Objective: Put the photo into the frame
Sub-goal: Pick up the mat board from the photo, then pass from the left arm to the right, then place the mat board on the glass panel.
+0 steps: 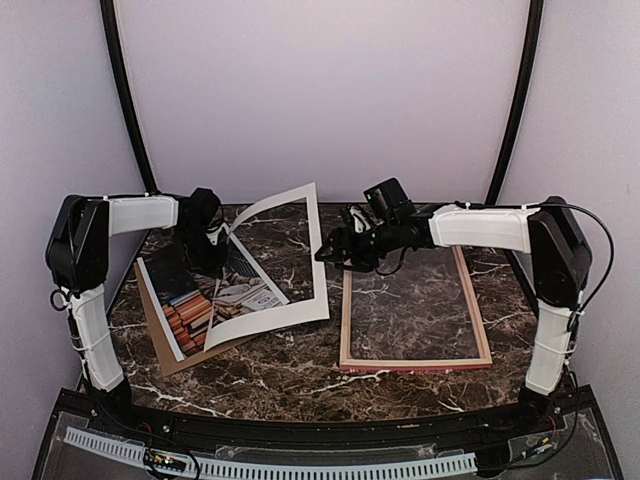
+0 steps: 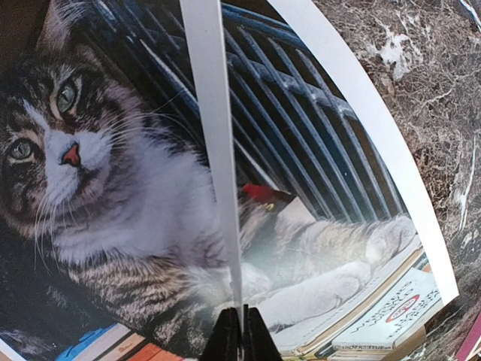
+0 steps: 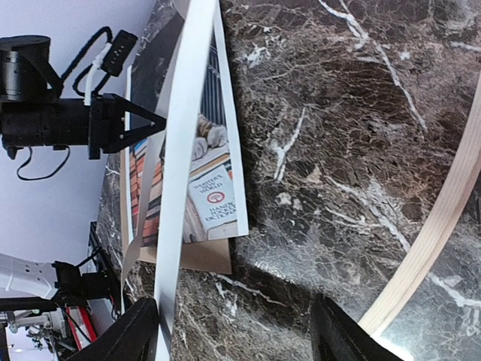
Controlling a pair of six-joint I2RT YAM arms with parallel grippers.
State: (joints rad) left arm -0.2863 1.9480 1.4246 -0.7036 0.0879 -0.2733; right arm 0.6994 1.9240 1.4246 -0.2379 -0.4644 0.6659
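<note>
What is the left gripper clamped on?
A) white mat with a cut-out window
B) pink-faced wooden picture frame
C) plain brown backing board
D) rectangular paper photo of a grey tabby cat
A: in the left wrist view the left gripper is shut on a thin strip of the white mat, with the cat photo lying beneath it.

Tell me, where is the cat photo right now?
In the top view, the photo lies on the table's left side, on a brown backing board, partly under the raised white mat, left of the frame.

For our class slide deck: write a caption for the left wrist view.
Shut left fingers hold the white mat edge-on above the cat photo.
</note>
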